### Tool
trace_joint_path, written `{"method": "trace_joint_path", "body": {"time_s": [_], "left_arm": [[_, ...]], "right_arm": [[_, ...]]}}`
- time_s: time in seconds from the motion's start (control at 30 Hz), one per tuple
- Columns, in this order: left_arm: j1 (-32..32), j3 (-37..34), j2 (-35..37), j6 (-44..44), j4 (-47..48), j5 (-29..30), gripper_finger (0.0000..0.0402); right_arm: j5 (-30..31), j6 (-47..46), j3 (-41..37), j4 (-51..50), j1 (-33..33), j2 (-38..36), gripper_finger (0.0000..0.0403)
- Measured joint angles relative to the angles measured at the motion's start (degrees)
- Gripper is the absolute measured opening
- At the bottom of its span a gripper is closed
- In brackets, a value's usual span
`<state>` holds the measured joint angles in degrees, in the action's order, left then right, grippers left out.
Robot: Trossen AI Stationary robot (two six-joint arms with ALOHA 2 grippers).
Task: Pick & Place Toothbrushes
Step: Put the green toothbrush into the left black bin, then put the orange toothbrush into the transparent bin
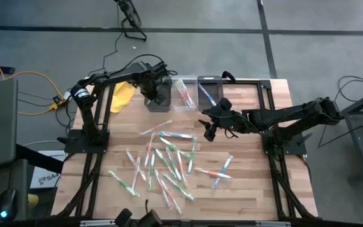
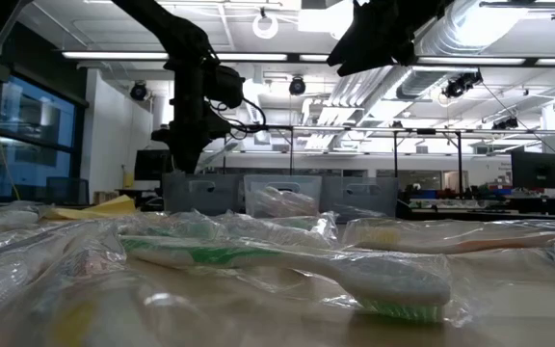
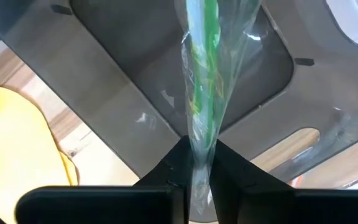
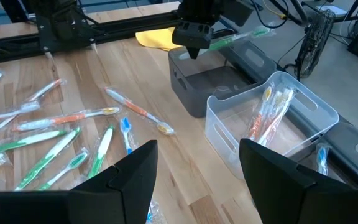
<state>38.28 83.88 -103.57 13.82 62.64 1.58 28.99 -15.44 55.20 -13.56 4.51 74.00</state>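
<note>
My left gripper (image 3: 201, 163) hangs over the grey bin (image 4: 207, 87) at the far side of the table, shut on a green toothbrush (image 4: 238, 37) in a clear wrapper. Beside the grey bin stand a clear bin (image 4: 291, 99) with pink and orange toothbrushes (image 4: 263, 118) and a third bin (image 1: 210, 91) with a blue one. Several wrapped toothbrushes (image 1: 166, 161) lie flat and scattered on the wooden table (image 1: 257, 189). My right gripper (image 1: 208, 131) hovers open near the table's middle, right of the pile, with nothing between its fingers. My left gripper pinches the green toothbrush, wrapper and all, between its two fingers (image 3: 174, 169) near one end (image 3: 201, 140). The fingers come from above, pointing down, and lie across the brush. The brush sticks out roughly level (image 4: 253, 32) over the grey bin, clear of it.
A yellow cloth (image 1: 123, 94) lies on the table left of the grey bin. Black frame rails (image 1: 90, 157) run along the table's left and right sides. Bare wood shows at the table's right near corner.
</note>
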Motion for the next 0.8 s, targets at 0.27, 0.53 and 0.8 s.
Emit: {"method": "trace_joint_path", "body": {"time_s": [0.27,0.53,0.8], "left_arm": [[-0.02,-0.04,0.0,-0.23,0.32,0.44,0.0108],[-0.02,-0.11,1.22,-3.4,0.47,0.49,0.0123],[-0.21,-0.09,10.05,-5.26,0.9,3.47,0.0124]], "right_arm": [[-0.46,0.0,0.0,0.0,0.01,0.0,0.022],[-0.46,0.0,0.0,-0.09,0.0,0.0,0.022],[-0.68,-2.56,0.0,-5.2,0.02,0.0,0.022]]}}
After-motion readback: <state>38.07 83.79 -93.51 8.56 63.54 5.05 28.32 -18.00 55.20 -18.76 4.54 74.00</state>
